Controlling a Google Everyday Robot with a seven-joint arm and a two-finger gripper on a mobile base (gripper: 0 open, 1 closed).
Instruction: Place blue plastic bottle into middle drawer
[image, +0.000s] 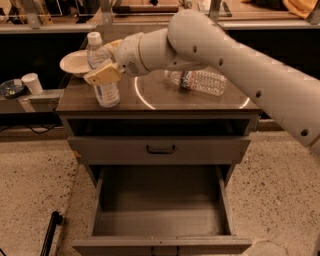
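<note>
A: Drawer (160, 222) stands open. Bottle (106, 93)?
B: Upright, left on the bench (200, 103), the gripper (101, 74) with its jaws closing round it. Grasping, I'd judge. Next: lift clear, swing forward, lower in.

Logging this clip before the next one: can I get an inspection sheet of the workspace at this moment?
Surface: cabinet top, dark and glossy.
Job's things: blue plastic bottle upright at the top's left front; middle drawer pulled open, nothing inside.
Clutter: ribbed bottle lying on its side; white bowl at the back left.
Grippers: claw at the blue plastic bottle's upper half.
Cables: black ones at left, below the ledge.
Surroundings: upper drawer closed; paper cup on a ledge at left; speckled floor.
</note>
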